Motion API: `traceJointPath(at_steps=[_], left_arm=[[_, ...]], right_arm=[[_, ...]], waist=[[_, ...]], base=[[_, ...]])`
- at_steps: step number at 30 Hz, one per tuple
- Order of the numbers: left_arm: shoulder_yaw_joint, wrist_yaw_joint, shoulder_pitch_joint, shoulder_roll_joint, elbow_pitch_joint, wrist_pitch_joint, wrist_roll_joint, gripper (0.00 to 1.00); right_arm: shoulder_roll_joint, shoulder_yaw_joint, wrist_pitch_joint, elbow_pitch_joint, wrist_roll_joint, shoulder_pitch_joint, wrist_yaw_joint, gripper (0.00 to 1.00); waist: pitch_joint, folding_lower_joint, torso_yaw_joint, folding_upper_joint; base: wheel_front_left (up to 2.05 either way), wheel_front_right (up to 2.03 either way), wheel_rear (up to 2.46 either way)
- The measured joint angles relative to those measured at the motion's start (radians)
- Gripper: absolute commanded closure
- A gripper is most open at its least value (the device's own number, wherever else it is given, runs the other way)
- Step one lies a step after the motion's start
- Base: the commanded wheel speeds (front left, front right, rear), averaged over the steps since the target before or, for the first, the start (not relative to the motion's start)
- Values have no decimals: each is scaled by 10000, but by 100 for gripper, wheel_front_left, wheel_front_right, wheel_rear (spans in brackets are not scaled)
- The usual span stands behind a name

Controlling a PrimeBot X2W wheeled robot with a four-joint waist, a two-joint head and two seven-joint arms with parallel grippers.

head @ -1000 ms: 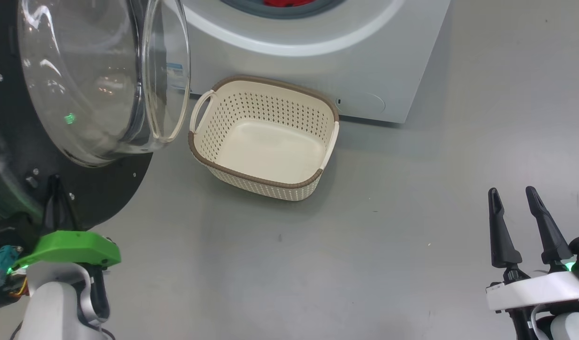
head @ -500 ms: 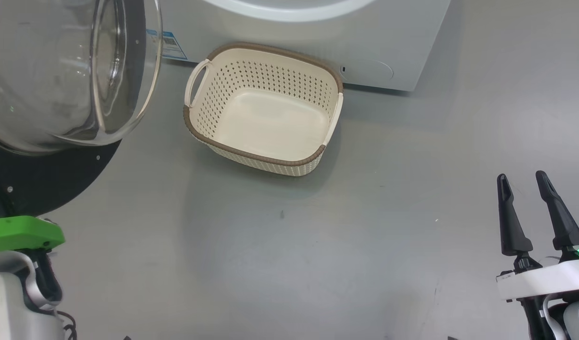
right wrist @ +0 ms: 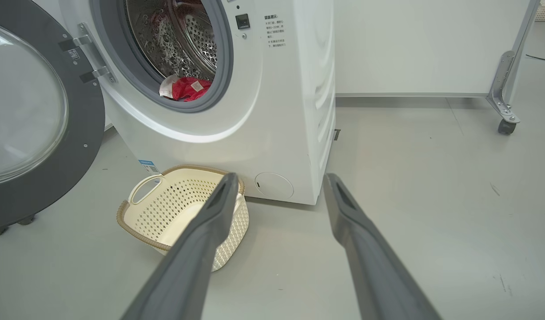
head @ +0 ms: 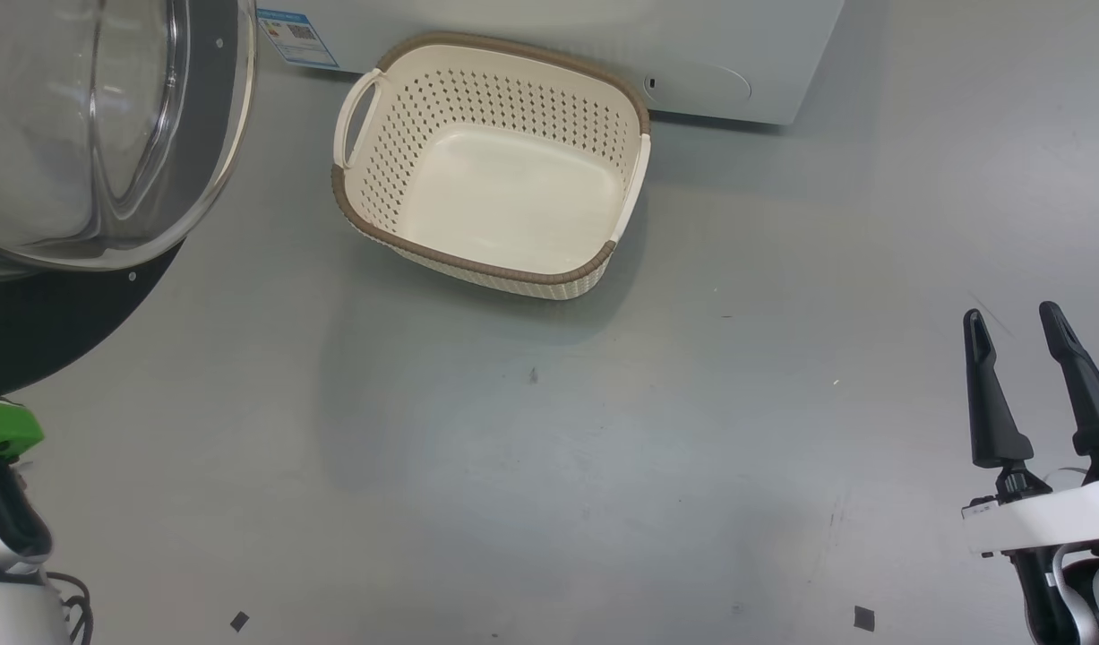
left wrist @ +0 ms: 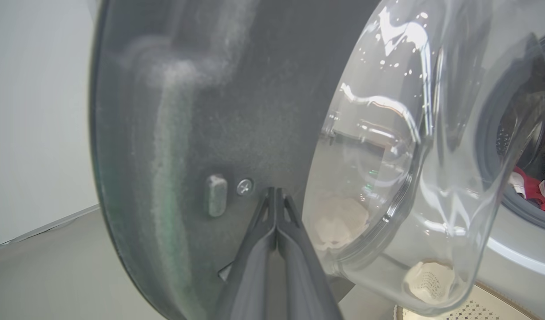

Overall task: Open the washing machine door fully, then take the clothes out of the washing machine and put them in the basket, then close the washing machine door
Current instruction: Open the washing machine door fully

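White washing machine (right wrist: 281, 111) stands w/ door (right wrist: 41, 191) swung wide open to its side. Cream basket (head: 513, 90) sits on floor (head: 549, 448) just in front of machine. Red clothes (right wrist: 190, 89) lie in drum (right wrist: 196, 35) at opening's lower edge. Robot's left gripper (left wrist: 276, 191) pinched shut, tips at door's dark inner rim; right gripper (head: 1010, 312) spread wide, holding nothing, over floor.

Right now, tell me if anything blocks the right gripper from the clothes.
Nothing visible blocks the right gripper. The door is swung aside, the clothes lie exposed in the drum, and the basket sits on the floor below.
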State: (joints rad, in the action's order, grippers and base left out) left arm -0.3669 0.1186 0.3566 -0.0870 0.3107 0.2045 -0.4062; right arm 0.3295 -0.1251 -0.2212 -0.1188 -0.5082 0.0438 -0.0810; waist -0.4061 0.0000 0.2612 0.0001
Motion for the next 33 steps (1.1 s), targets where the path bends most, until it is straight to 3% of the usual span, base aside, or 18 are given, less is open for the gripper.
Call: traceJointPath(at_steps=[33], left_arm=[[-709,2,590,-247,301,-330,19,100]], right_arm=[[481,259,59,-90,-21,-151,-138,0]], waist=[[-564,0,79,0]], base=[[0,0,0]])
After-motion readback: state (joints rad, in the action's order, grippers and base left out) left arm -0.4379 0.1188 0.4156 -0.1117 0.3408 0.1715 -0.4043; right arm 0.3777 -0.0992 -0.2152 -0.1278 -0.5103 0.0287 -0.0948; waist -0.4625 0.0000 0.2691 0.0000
